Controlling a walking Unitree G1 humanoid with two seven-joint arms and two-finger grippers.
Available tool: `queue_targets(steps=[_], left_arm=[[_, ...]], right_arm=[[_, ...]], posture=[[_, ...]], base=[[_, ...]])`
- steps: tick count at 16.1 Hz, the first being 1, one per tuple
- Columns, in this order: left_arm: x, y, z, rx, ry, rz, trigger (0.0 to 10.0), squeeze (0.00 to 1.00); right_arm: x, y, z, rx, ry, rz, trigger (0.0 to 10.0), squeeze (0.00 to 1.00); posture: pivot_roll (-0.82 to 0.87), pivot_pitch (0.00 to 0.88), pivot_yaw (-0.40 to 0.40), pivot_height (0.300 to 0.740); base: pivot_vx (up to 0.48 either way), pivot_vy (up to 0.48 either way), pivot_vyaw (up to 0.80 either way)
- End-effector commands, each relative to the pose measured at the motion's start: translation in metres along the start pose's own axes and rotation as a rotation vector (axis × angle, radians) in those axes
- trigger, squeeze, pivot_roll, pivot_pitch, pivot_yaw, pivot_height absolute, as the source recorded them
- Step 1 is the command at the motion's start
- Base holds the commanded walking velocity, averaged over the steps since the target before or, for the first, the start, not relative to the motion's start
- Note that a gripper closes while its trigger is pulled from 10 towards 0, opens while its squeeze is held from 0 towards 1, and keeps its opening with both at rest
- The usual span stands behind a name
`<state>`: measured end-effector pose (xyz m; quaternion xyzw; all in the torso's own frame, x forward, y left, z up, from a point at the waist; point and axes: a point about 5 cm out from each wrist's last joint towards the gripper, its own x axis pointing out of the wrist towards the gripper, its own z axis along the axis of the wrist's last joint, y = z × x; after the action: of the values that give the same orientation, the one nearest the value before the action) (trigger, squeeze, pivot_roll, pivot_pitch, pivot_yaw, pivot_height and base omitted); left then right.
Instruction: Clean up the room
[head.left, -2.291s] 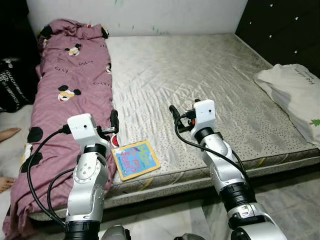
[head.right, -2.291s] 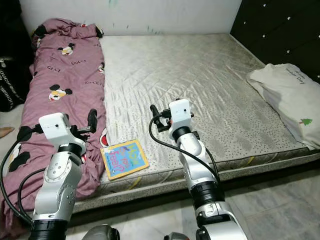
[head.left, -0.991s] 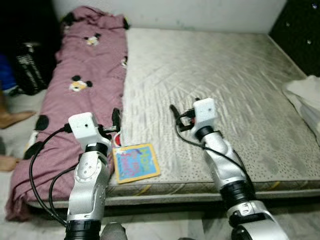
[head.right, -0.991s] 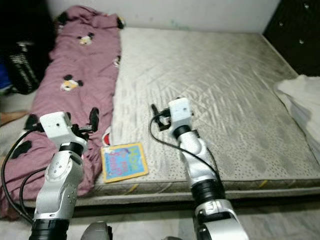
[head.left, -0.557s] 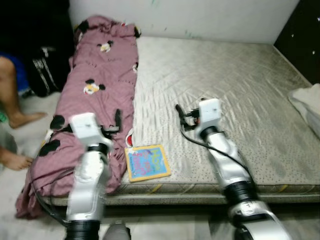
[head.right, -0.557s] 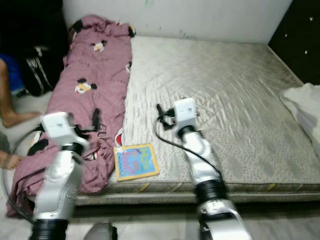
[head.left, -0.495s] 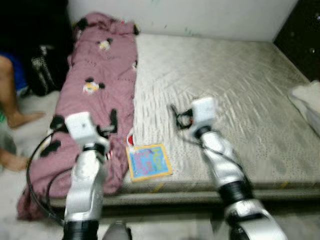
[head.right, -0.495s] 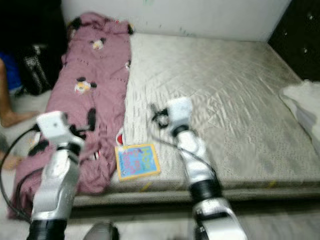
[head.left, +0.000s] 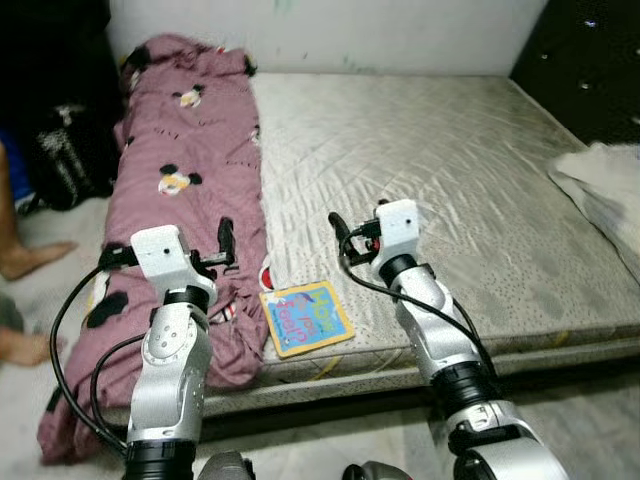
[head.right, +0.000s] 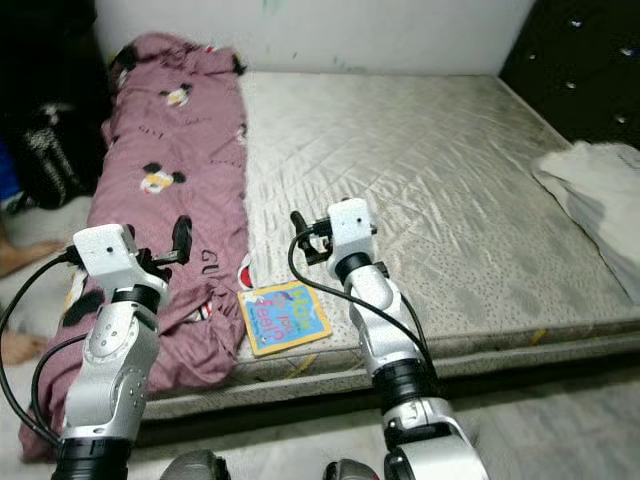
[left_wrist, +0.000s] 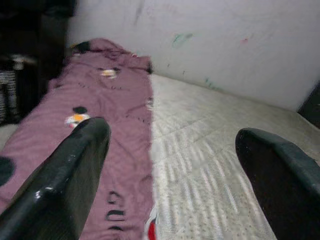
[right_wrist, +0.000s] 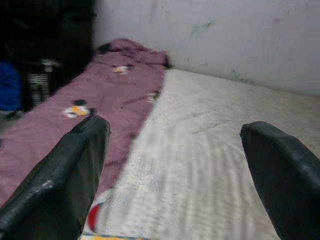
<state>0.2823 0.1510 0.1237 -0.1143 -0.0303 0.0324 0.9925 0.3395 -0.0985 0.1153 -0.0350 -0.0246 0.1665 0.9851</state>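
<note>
A colourful children's book (head.left: 306, 317) lies flat at the near edge of the bare grey mattress (head.left: 440, 170), just beside the maroon quilt (head.left: 180, 200) printed with cartoon mouse heads and dark lettering too small to read; the book's cover lettering is also too blurred to read. The left gripper (left_wrist: 170, 165) hovers over the quilt's edge and the right gripper (right_wrist: 175, 165) over the mattress just beyond the book, each with its fingers spread wide and holding nothing. A white pillow (head.left: 600, 190) lies at the mattress's right edge, and a person's bare foot (head.left: 30, 258) rests on the floor to the left.

You are looking at two silver, jointed arms with ribbed metal segments. Each is ending in a white boxy wrist block, with black cables looping down from it. The left pincer (head.left: 226, 243) and right pincer (head.left: 337, 228) are showing long, glossy black fingers (left_wrist: 60, 185).
</note>
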Motion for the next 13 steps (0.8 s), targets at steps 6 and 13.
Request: queue_targets(steps=[6, 13], left_arm=[[-0.0002, -0.0075, 0.0025, -0.011, -0.017, -0.031, 10.0, 0.00], [-0.0004, -0.0067, 0.0020, -0.008, -0.013, -0.029, 10.0, 0.00]], right_arm=[[-0.0009, -0.0105, 0.0012, -0.011, -0.001, -0.030, 10.0, 0.00], [0.0004, -0.0116, 0.0015, -0.013, -0.001, -0.033, 10.0, 0.00]], posture=[[0.06, 0.052, -0.055, 0.740], [0.07, 0.048, -0.056, 0.740]], base=[[0.124, 0.000, 0.00], [0.239, 0.000, 0.00]])
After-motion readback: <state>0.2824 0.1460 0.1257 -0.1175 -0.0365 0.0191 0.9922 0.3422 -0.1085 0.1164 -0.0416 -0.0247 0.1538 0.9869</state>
